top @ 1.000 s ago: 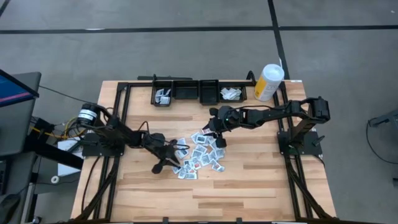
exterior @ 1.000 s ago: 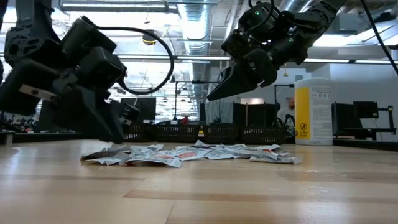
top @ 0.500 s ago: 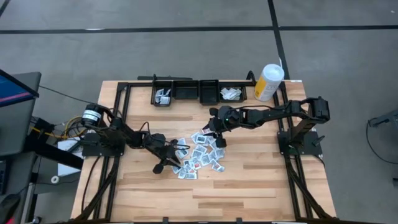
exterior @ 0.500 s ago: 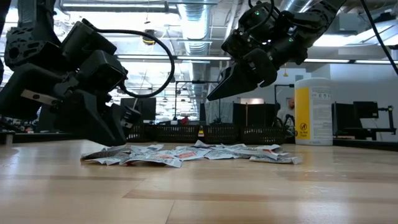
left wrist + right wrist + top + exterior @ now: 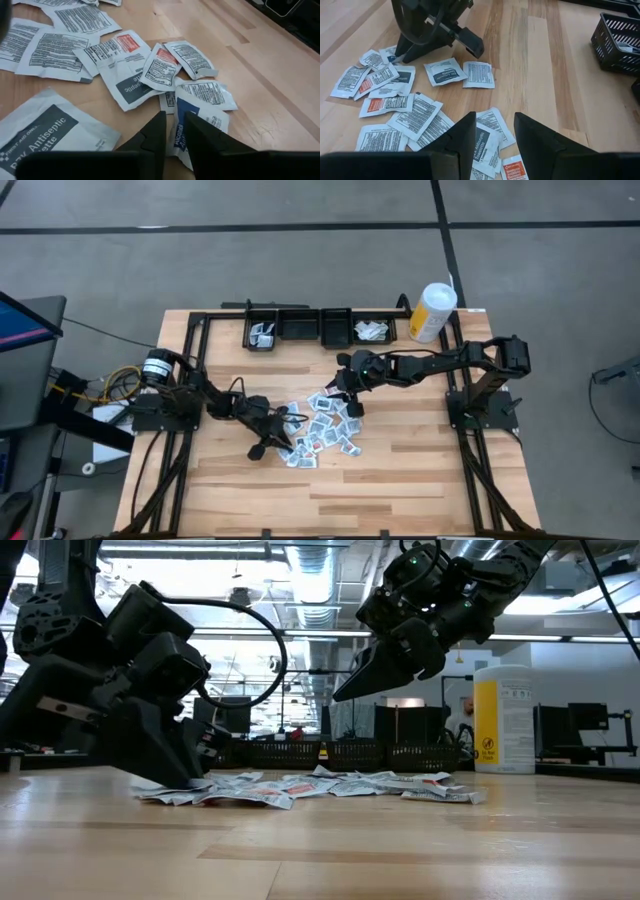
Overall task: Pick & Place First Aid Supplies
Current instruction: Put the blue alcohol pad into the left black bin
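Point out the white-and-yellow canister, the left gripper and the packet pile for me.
white-and-yellow canister (image 5: 433, 312): high view, on its white top.
left gripper (image 5: 174, 131): left wrist view, between its fingertips.
packet pile (image 5: 322, 427): high view, middle of the pile.

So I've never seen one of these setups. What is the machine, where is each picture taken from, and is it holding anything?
These are two dark jointed robot arms working at a pale wooden table. One picture looks straight down, one looks level across the tabletop, and two come from cameras on the arms' wrists.

In the middle lies a loose heap of small flat white first aid packets with grey-blue print. Along the far edge stands a row of black mesh bins, the two end ones already holding a few packets, and beside them a tall white-and-yellow canister.

The left hand is down at the heap's edge, its fingers narrowly parted over a packet marked "Alcohol", not clearly gripping it. The right hand hovers open above the heap, holding nothing.
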`<state>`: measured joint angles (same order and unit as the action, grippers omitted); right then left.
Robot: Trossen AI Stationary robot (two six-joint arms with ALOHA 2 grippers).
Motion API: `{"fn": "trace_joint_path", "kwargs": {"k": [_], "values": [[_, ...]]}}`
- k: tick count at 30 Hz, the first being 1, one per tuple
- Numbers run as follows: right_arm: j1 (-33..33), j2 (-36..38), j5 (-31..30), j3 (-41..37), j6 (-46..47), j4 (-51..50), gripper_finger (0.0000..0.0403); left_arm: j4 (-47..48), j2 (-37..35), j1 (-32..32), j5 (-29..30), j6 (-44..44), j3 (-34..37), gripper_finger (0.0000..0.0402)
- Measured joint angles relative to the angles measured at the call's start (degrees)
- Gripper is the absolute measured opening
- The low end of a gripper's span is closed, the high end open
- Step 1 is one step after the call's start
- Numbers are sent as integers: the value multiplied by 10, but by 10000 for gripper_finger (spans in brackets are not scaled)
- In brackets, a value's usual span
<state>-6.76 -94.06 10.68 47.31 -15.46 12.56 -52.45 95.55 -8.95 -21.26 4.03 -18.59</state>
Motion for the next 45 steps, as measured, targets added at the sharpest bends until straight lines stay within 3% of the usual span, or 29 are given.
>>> {"fn": "trace_joint_path", "kwargs": {"k": [8,23,33,39,43,45], "values": [[0,0,0,0,0,0,129,2,0,1,3,5,0,8],[0,0,0,0,0,0,129,-8,0,0,0,8,1,7],[0,0,0,0,0,-1,129,-12,-93,-4,-32,65,2,6],[0,0,0,0,0,-1,129,-13,-100,-11,-32,65,2,7],[0,0,0,0,0,-1,129,-14,-100,-7,0,69,2,8],[0,0,0,0,0,-1,129,-14,-100,1,58,78,2,10]]}}
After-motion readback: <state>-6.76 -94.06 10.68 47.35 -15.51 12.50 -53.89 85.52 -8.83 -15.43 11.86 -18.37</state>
